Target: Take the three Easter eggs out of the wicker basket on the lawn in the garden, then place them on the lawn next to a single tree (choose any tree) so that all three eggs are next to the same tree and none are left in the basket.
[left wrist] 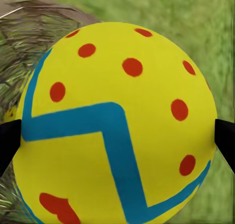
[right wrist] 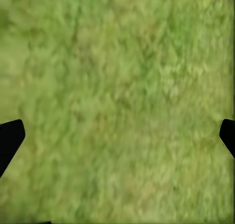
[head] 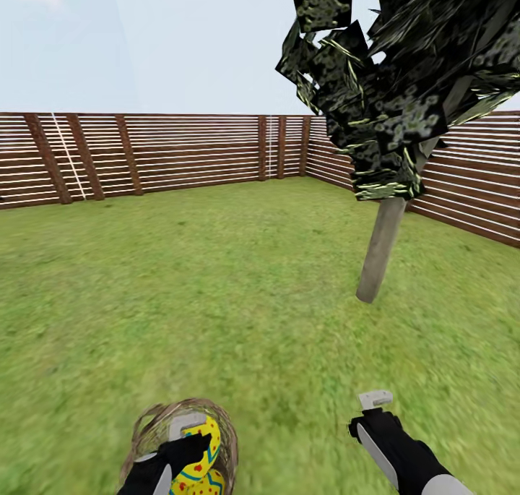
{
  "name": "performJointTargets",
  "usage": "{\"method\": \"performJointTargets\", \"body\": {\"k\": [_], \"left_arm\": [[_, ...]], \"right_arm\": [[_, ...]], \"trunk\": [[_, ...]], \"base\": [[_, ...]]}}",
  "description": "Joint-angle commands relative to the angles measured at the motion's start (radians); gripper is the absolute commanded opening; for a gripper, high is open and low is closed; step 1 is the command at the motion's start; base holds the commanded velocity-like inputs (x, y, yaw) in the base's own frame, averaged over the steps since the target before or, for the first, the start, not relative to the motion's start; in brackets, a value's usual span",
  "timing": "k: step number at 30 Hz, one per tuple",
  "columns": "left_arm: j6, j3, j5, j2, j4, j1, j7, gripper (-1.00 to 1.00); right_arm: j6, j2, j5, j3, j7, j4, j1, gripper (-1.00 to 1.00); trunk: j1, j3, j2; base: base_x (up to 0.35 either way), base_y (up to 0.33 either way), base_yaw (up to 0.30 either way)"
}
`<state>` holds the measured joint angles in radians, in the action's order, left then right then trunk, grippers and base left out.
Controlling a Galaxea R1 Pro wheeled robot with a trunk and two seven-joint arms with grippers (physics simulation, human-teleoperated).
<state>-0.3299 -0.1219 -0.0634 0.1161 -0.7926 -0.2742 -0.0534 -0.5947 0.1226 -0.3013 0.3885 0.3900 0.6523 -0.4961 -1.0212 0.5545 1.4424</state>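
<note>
While your head view takes in the tree (head: 380,253), fence (head: 166,152) and lawn (head: 238,285), the left wrist view adds a close look: an egg (left wrist: 115,126) clamped between the left claw (left wrist: 117,136) fingers, over the wicker basket (head: 148,426). Your right claw (right wrist: 117,140) hangs apart above bare grass.

Open lawn (head: 238,278) stretched wide ahead, with free passage from the near foreground to the slat fence (head: 166,152) at the far edge. The one obstacle standing in it was the tree (head: 381,246) ahead to the right, its pale trunk tilted and its dark crown overhanging (low enough to crowd the space above). Around the trunk's foot the grass lay bare on all visible sides. Below the right gripper (right wrist: 117,136) lay only unobstructed grass.
</note>
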Motion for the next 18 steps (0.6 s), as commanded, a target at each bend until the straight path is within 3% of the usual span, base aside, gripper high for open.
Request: {"method": "performJointTargets", "body": {"k": [1,18], "left_arm": [[-0.008,-0.004,-0.008,0.0,-0.001,0.0,-0.005,-1.0],[-0.006,-0.007,-0.013,-0.003,-0.008,0.0,-0.006,-1.0]], "right_arm": [[-0.003,0.003,-0.01,0.008,0.009,0.001,-0.001,1.0],[-0.003,0.005,-0.01,0.007,0.009,0.001,-0.001,1.0]], "trunk": [[0.0,0.001,0.001],[0.0,0.001,0.001]], "base": [[0.0,-0.35,0.0],[0.0,-0.35,0.0]]}}
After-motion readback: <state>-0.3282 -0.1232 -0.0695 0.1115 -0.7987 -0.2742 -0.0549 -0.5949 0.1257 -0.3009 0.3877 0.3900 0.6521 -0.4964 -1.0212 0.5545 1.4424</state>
